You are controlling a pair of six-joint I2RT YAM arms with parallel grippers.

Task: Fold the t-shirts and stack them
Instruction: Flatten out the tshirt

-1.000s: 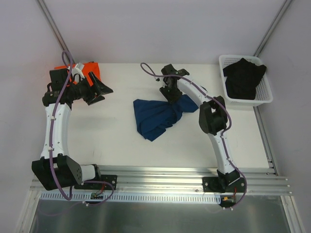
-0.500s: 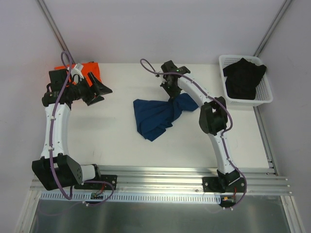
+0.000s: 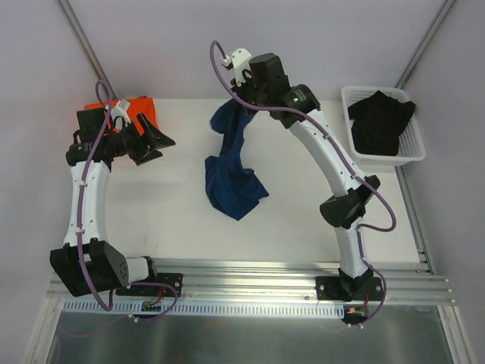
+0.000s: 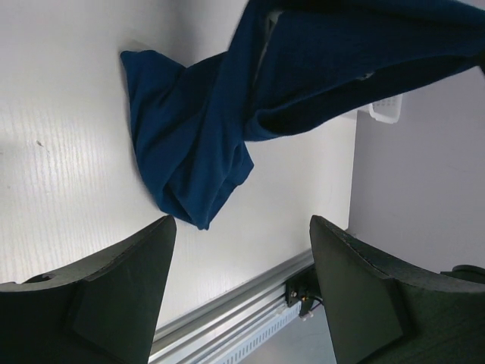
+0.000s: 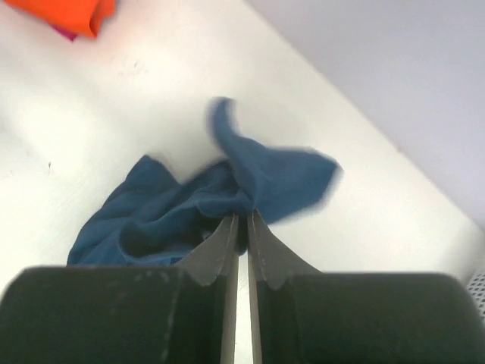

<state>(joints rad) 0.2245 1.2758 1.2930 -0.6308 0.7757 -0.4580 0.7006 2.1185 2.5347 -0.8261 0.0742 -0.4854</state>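
The navy blue t-shirt (image 3: 231, 163) hangs crumpled from my right gripper (image 3: 241, 106), its lower part still bunched on the table; its print is hidden. In the right wrist view the right gripper (image 5: 242, 218) is shut on a fold of the navy shirt (image 5: 227, 193). The navy shirt also shows in the left wrist view (image 4: 204, 129). The orange t-shirt (image 3: 136, 107) lies folded at the table's far left, and a corner of it shows in the right wrist view (image 5: 68, 14). My left gripper (image 3: 158, 139) is open and empty, above the table to the left of the navy shirt.
A white basket (image 3: 415, 152) at the far right holds a black garment (image 3: 381, 120). The table's front edge has an aluminium rail (image 3: 250, 292). The right arm reaches high over the table's back middle.
My right gripper has lifted and moved back-left with the navy shirt, pulling it up off the table into a hanging strip. The left arm has not moved.
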